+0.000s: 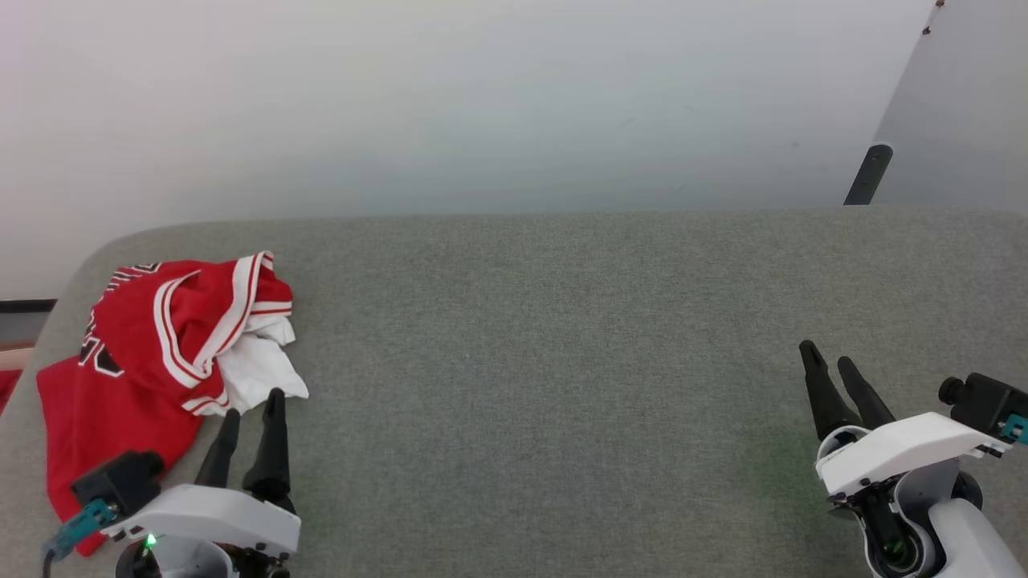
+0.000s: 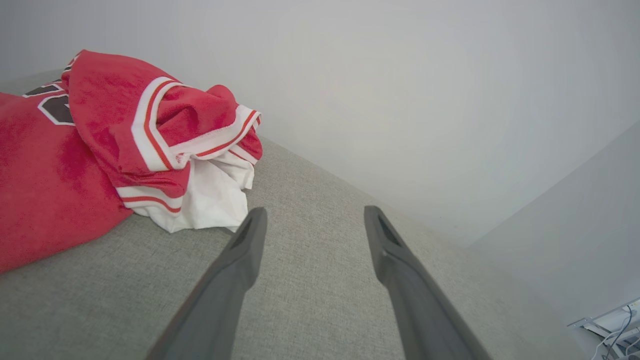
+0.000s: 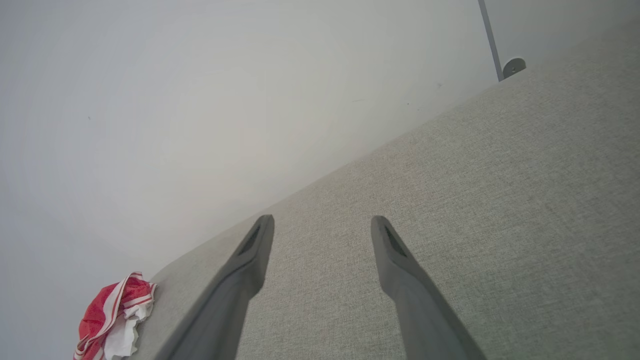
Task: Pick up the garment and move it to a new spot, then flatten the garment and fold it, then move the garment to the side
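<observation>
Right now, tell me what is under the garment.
The garment lies crumpled on the grey surface; white fabric pokes out beneath its red folds. Anything else underneath is hidden.

Lab-like room: grey fabric worktop [image 1: 562,321], bare white wall [image 1: 482,96], floor cables [image 2: 617,327].

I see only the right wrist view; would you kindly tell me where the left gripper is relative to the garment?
Observer: The left gripper is at the right edge of the garment, tips by its white sleeve. I cannot tell whether they touch.
Operator: Thank you. Is that gripper open?
Observer: Yes, wide open, with nothing between its jaws.
Operator: What does the garment show from your side?
Observer: Black, white-outlined print on its red body, which spreads toward the robot.
</observation>
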Tool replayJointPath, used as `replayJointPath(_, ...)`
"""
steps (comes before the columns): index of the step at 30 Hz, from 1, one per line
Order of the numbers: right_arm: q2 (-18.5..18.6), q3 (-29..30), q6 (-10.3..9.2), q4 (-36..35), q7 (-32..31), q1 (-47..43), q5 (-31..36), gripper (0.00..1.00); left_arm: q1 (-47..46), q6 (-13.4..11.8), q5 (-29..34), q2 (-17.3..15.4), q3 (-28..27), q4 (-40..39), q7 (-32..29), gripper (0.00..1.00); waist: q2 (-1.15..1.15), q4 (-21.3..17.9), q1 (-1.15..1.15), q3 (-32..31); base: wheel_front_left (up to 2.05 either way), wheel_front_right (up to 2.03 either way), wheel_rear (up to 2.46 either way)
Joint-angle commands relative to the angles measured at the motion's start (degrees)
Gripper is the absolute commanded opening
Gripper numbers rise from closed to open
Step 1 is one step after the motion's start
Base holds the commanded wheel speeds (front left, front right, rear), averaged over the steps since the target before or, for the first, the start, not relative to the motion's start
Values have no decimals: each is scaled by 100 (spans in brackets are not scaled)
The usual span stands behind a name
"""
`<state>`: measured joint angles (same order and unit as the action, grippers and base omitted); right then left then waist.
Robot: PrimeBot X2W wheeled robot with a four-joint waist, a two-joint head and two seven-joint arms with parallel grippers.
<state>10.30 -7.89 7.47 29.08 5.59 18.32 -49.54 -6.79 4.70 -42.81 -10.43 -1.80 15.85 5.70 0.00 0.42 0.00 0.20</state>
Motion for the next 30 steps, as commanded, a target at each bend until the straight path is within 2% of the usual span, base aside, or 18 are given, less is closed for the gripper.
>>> replayJointPath(1,47,-33,2,-7,61,161,161,100,-136,2,167,-63,12,-61,44,100,0,1,0,-2,0,0,0)
replayJointPath(17,150,-224,2,331,317,426,1167,100,-178,79,1209,-120,-15,-45,305,100,0,-14,0,-23,0,0,0)
replayJointPath(30,195,-86,3,436,500,516,1922,100,-224,159,1881,-158,68,86,490,100,0,-26,0,-46,0,0,0)
